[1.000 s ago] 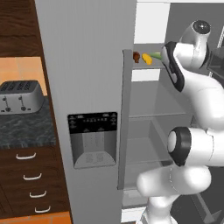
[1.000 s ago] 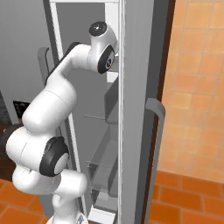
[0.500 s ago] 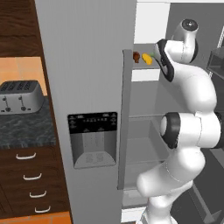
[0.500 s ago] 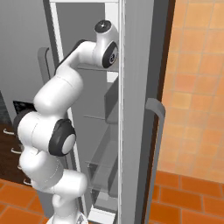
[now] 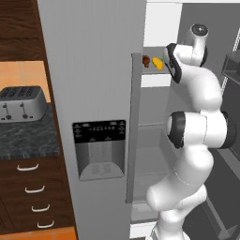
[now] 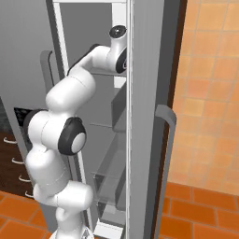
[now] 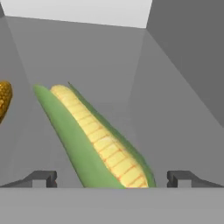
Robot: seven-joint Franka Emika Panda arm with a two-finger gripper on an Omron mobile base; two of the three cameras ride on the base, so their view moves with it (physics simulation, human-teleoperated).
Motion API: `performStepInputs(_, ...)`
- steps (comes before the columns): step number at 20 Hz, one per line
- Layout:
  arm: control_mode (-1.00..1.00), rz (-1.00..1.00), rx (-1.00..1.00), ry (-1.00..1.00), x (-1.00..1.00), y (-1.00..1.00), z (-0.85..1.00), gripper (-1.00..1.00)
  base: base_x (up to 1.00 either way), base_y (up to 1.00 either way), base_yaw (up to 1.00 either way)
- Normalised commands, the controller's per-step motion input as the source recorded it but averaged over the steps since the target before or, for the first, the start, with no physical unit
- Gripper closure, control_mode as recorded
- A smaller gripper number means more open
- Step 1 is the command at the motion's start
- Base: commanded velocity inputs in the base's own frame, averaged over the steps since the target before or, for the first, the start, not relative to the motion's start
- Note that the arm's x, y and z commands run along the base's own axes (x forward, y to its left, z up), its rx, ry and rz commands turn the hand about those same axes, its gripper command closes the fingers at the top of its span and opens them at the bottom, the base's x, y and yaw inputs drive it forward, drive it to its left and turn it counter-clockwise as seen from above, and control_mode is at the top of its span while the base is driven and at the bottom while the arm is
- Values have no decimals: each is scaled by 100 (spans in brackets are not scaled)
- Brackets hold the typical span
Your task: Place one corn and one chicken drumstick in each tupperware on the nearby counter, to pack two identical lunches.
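The corn (image 7: 98, 140), a yellow cob in green husk, lies on the grey fridge shelf between my gripper's (image 7: 112, 179) two fingertips, which stand wide apart, open, not touching it. At the left edge of the hand view a bit of a golden-yellow, bumpy thing (image 7: 3, 101) shows. From the left base view the corn (image 5: 158, 63), the yellow thing and the drumstick (image 5: 146, 60) sit side by side on the top shelf, with my gripper (image 5: 168, 62) right beside the corn. The tupperware is out of view. The dark speckled counter (image 5: 28, 136) lies to the left.
The grey fridge door (image 5: 93, 93) with its dispenser panel stands between the shelf and the counter. A silver toaster (image 5: 22, 104) sits on the counter over brown drawers. The right fridge door (image 6: 149, 116) with a long handle hems in my arm.
My hand has moved left along the top shelf, closer to the corn, and the arm has straightened up. The jaws have stayed open.
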Motion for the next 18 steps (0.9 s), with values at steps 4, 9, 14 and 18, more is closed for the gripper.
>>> performStepInputs(4,-100,0,0,1,40,-7,-15,-100,0,0,0)
performStepInputs(9,-100,1,-8,5,2,0,-48,100,0,0,0)
performStepInputs(14,-100,0,0,0,0,0,-3,100,0,0,0)
performStepInputs(18,-100,0,0,-6,-40,0,0,100,0,0,0)
